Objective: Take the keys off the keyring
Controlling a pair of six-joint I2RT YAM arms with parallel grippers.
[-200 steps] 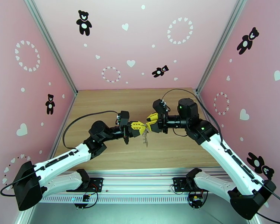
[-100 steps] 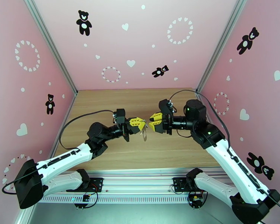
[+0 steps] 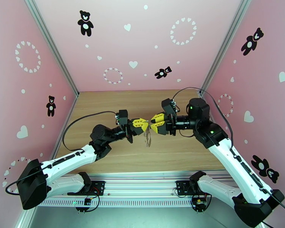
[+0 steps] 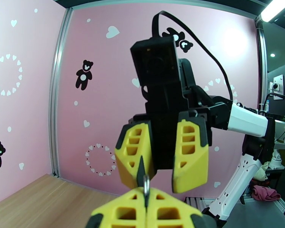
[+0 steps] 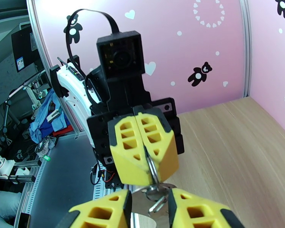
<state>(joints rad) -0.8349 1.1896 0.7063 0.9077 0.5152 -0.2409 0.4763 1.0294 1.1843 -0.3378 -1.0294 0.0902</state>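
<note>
The left hand is clamped on the keyring above the surface; the keys dangle below it, between the parted fingers of the right hand.

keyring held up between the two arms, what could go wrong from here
1. The left fingers pinch only a thin edge of the keyring at their tips; a sideways tug could slip it out and drop everything onto the table.
2. The keys hang bunched below the ring, between the open right fingers; closing may catch the ring or both keys instead of one.
</note>
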